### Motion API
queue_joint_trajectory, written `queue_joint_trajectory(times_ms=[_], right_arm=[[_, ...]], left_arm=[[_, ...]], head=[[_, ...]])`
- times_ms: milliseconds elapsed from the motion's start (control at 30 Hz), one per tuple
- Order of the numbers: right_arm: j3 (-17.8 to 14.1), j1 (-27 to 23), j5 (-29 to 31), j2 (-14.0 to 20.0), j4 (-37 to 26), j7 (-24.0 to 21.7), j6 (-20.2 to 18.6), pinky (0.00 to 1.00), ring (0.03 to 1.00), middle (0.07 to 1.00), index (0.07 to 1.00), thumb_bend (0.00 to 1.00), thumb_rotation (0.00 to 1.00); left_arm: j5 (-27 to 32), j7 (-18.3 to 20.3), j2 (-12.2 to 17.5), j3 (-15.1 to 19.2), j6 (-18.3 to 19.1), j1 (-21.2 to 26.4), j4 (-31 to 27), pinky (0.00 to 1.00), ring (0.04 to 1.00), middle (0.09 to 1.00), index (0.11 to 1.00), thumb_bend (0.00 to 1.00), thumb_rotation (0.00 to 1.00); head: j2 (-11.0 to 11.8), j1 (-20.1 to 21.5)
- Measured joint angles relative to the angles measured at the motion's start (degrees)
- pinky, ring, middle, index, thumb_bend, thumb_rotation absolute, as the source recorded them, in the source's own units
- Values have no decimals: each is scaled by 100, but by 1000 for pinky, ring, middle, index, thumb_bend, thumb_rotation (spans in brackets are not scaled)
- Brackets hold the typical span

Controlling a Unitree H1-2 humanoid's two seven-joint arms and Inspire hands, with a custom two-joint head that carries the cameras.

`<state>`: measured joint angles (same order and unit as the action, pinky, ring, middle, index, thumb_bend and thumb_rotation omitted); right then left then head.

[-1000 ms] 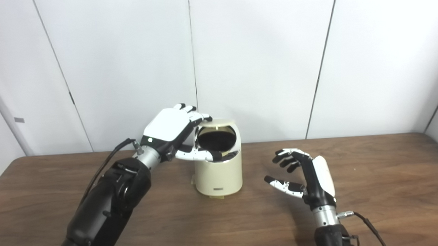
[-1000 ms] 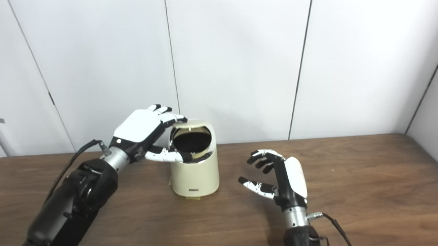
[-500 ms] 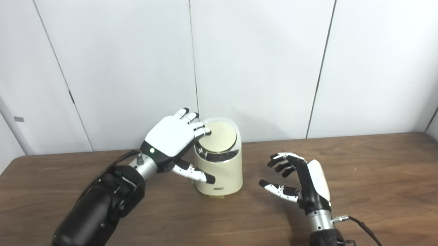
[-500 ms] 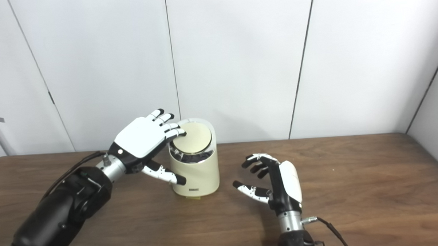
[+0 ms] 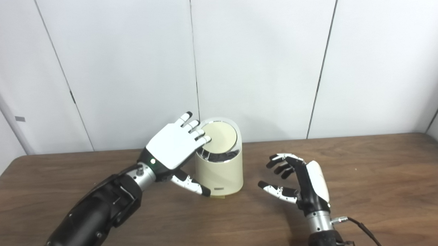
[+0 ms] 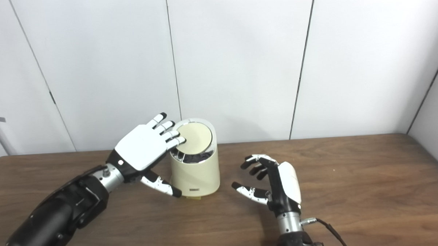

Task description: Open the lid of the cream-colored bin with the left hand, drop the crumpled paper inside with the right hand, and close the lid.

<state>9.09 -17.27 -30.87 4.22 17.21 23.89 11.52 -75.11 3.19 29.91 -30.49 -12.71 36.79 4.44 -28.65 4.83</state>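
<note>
The cream-colored bin [image 5: 220,174] stands upright at the back middle of the wooden table [image 5: 370,176]. Its round lid [image 5: 218,135] lies shut, tilted toward me, inside a shiny rim. My left hand [image 5: 174,148] hovers at the bin's left, fingers spread, with its fingertips [image 5: 204,139] on the lid's left edge and the thumb low by the bin's front. It holds nothing. My right hand [image 5: 301,182] is to the right of the bin, apart from it, open and empty with fingers curled. No crumpled paper is in view.
White wall panels [image 5: 260,63] rise straight behind the table's far edge, close behind the bin. A cable [image 5: 364,229] runs from my right wrist toward the lower right. Bare wood lies in front of the bin and on both sides.
The lid went from raised, with the dark inside showing, to shut. My left hand came down onto it and stayed open. My right hand stayed about where it was.
</note>
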Motion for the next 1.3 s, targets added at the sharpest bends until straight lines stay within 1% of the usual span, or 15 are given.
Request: queue_joint_trajectory(times_ms=[67, 200, 333, 467, 600, 667, 833, 1000, 1300], right_arm=[[-1, 2, 10, -1, -3, 0, 0, 421, 538, 661, 496, 489, 146], [-3, 20, 20, -9, -46, -6, -29, 436, 555, 662, 496, 489, 146], [-4, 43, 34, -14, -79, -17, -61, 432, 549, 651, 496, 489, 145], [-16, 55, 70, -17, -82, -21, -61, 439, 554, 654, 496, 489, 146], [-17, 72, 80, -96, -115, -33, -144, 454, 564, 657, 496, 489, 146], [-14, 75, 84, -159, -122, -61, -213, 467, 577, 663, 496, 489, 147], [-16, 82, 121, -188, -134, -142, -236, 483, 593, 666, 496, 488, 147], [-14, 82, 101, -191, -134, -141, -245, 485, 594, 657, 495, 488, 146], [-14, 78, 82, -192, -129, -139, -245, 499, 605, 659, 495, 488, 146]], left_arm=[[-196, -123, 28, -83, 9, 1, 9, 1000, 897, 843, 831, 930, 938], [-355, -342, 28, -190, 15, 32, 128, 1000, 896, 839, 821, 924, 924], [-497, -353, 30, -361, 15, 183, 191, 1000, 908, 838, 821, 931, 921], [-680, -362, 46, -552, 13, 325, 287, 1000, 913, 822, 810, 943, 941], [-802, -587, 124, -817, -1, 538, 469, 1000, 894, 788, 781, 974, 916], [-828, -716, 148, -925, -12, 626, 567, 1000, 898, 792, 782, 978, 925], [-871, -720, 216, -1138, -12, 773, 606, 1000, 899, 793, 778, 1000, 928], [-788, -720, 232, -1188, -12, 810, 639, 1000, 897, 791, 768, 1000, 912], [-541, -717, 231, -1167, -10, 784, 662, 1000, 892, 782, 766, 999, 927]], head=[[-9, 0], [-35, 18], [-53, 53], [-70, 53], [-79, 105], [-79, 114], [-106, 141], [-114, 150], [-88, 114]])
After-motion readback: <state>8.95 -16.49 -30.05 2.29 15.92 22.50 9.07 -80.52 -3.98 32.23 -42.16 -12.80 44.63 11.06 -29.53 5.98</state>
